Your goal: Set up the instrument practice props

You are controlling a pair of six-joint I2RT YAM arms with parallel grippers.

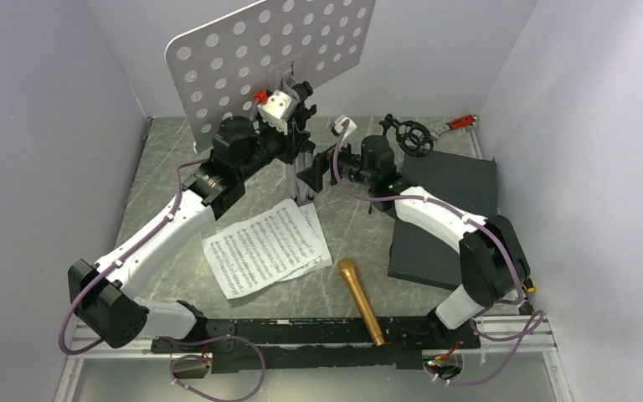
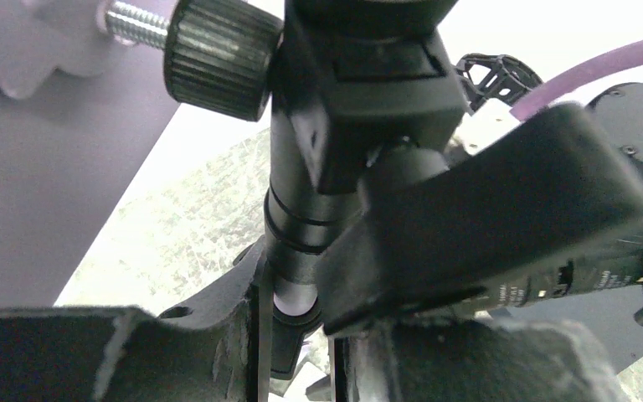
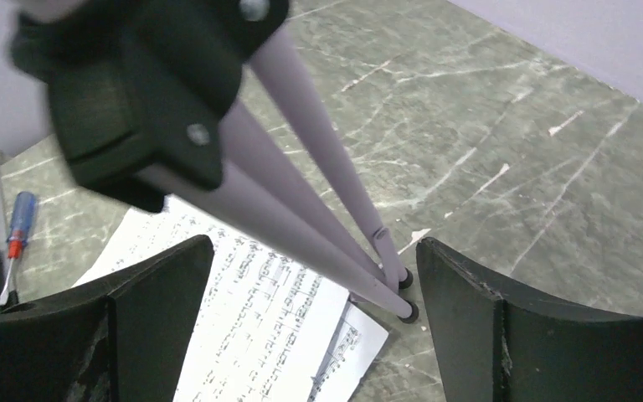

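Note:
The pale lilac music stand stands at the back, its perforated desk tilted and its legs folded close together. My left gripper is shut on the stand's post, just below a black collar and knob. My right gripper is open, its fingers on either side of the legs well above their feet, without touching them. Two white music sheets lie overlapped on the table in front of the stand. The gold microphone lies near the front edge. The black mic stand with its ring sits at the back right.
A dark grey slab lies on the right under my right arm. A red-handled wrench rests by the back right wall. A small blue and red tool lies beside the rail. Walls close in on three sides.

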